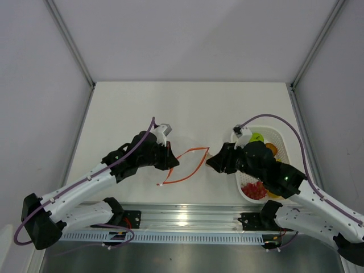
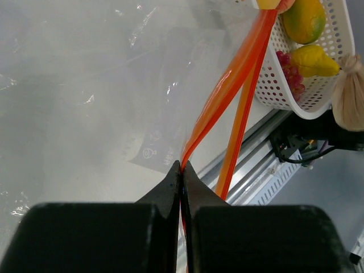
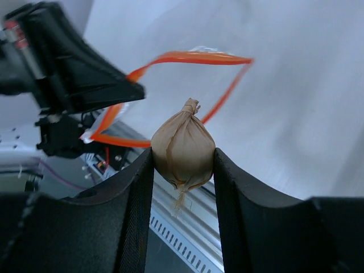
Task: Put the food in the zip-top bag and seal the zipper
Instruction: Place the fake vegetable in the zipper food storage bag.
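The clear zip-top bag [image 2: 142, 114] is held up above the table by my left gripper with its mouth held open as an orange-red zipper [image 1: 196, 149] loop. My left gripper [image 1: 172, 161] is shut on one zipper strand [image 2: 227, 96], pinched at the fingertips in the left wrist view [image 2: 182, 166]. My right gripper [image 1: 211, 161] is shut on a beige garlic-like bulb [image 3: 183, 145] and holds it just right of the open mouth [image 3: 187, 57]. The green fruit [image 1: 257, 137], orange fruit [image 1: 271, 149] and red cluster [image 1: 255, 190] lie in the white tray; a yellow fruit [image 2: 315, 60] shows there too.
The white perforated tray [image 1: 280, 136] stands at the right, partly under my right arm. A metal rail [image 1: 182, 219] runs along the table's near edge. Grey walls close in the left, back and right sides.
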Robot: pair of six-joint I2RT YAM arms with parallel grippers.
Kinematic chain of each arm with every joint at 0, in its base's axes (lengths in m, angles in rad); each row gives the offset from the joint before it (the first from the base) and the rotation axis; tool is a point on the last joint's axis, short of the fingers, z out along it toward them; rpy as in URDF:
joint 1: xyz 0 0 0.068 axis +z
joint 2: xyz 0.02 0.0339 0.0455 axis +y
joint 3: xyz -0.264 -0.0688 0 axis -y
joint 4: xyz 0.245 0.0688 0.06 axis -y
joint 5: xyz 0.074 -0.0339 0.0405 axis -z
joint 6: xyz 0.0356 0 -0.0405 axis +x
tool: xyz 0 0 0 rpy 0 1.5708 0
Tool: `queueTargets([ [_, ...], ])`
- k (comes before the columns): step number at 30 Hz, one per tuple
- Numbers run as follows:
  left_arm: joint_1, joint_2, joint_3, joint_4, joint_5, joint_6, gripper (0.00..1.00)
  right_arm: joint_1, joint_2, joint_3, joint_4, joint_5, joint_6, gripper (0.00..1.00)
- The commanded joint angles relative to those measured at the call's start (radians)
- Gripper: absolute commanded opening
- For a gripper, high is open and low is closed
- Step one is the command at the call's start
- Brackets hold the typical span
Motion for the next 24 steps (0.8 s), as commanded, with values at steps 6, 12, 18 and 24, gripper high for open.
queueTargets([
  [6, 0.016, -0.011, 0.043, 0.036, 0.116, -0.036, 0.01, 0.132, 0.135, 0.089, 0.165, -0.013, -0.097, 0.22],
  [12, 0.018, -0.037, 0.043, 0.035, 0.128, -0.041, 0.00, 0.179, 0.228, 0.109, 0.198, 0.003, -0.100, 0.24],
  [18, 0.018, -0.055, 0.041, 0.038, 0.156, -0.053, 0.01, 0.211, 0.249, 0.119, 0.185, 0.044, -0.099, 0.32],
  [24, 0.018, -0.066, 0.035, 0.044, 0.187, -0.065, 0.01, 0.215, 0.257, 0.126, 0.169, 0.073, -0.096, 0.78],
])
